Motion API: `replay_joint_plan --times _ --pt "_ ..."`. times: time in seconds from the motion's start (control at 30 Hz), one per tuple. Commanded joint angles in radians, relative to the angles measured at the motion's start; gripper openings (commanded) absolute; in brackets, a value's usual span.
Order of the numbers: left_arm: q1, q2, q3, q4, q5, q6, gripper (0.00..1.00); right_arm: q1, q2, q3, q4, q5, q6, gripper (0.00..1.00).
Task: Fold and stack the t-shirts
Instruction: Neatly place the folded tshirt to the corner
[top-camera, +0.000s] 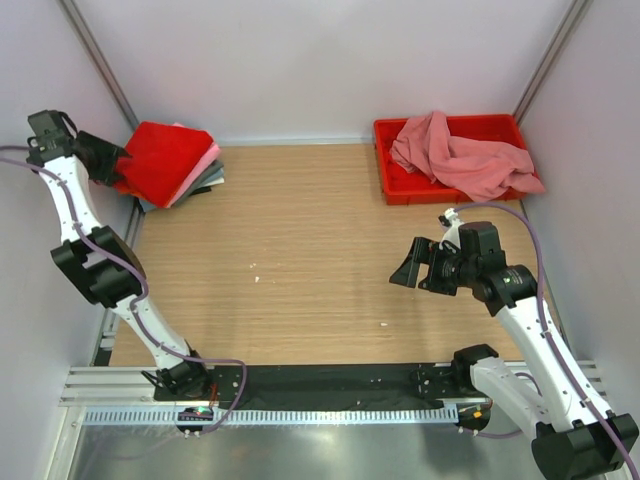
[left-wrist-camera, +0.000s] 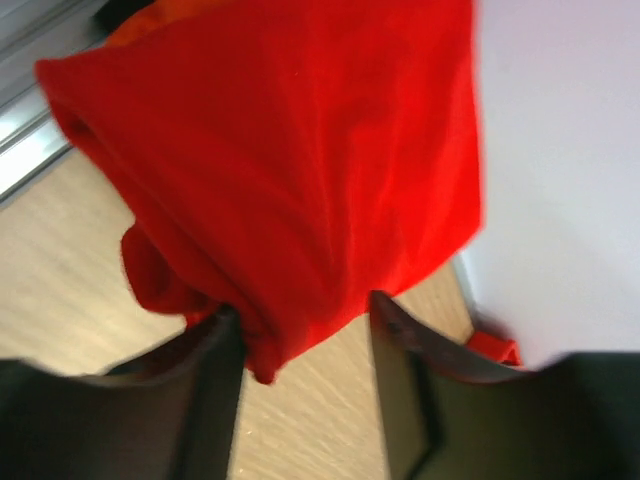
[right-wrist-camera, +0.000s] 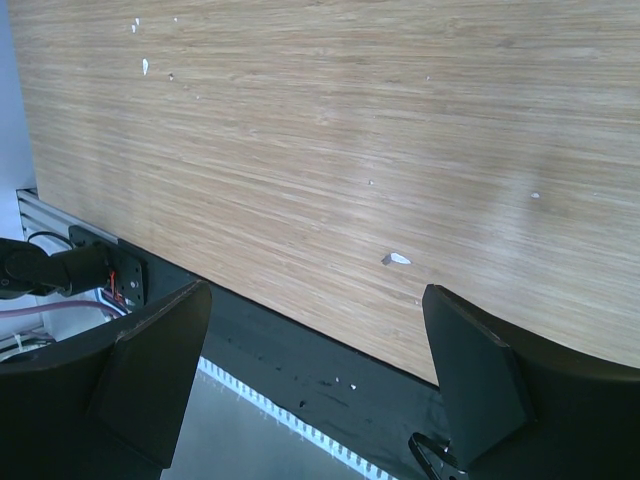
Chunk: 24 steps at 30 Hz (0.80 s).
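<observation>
woodgrain table (top-camera: 300, 260) carries a soft, folded red t-shirt (top-camera: 160, 160).

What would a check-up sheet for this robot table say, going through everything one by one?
Surface: wooden table, pale grain.
Job's things: red t-shirt tops a folded stack in the far left corner; dusty pink t-shirt lies crumpled in the red tray, far right.
Clutter: small white specks on the wood.
Grippers: left gripper open, the red t-shirt's edge between its fingers; right gripper open, empty, above the table.
Cables: purple cables run along both arms.
Surroundings: white walls on three sides.
</observation>
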Motion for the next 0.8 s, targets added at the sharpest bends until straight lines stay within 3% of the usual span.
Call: replay_joint_plan --times 0.0,0.17,0.47,0.6,0.7,0.77 --pt "0.052 -0.006 -0.042 -0.127 -0.161 0.003 0.55 0.0 -0.012 0.002 0.033 -0.019 -0.017 0.93" --pt "0.054 0.016 -0.013 -0.193 -0.347 0.081 0.7 0.0 -0.017 0.001 0.033 -0.024 -0.017 0.93" --pt "0.012 -0.143 -0.093 -0.159 -0.429 0.15 0.77 0.0 -0.009 -0.001 0.039 -0.021 -0.015 0.93" --pt "-0.107 -0.271 -0.286 0.073 -0.403 0.168 0.75 0.0 0.001 -0.001 0.043 -0.018 -0.015 0.93" --pt "-0.21 -0.198 -0.29 0.141 -0.395 0.185 0.76 0.0 0.009 -0.001 0.037 -0.024 -0.017 0.93" --pt "-0.255 -0.058 -0.173 0.123 -0.386 0.178 0.75 -0.002 0.006 -0.001 0.037 -0.022 -0.017 0.93"
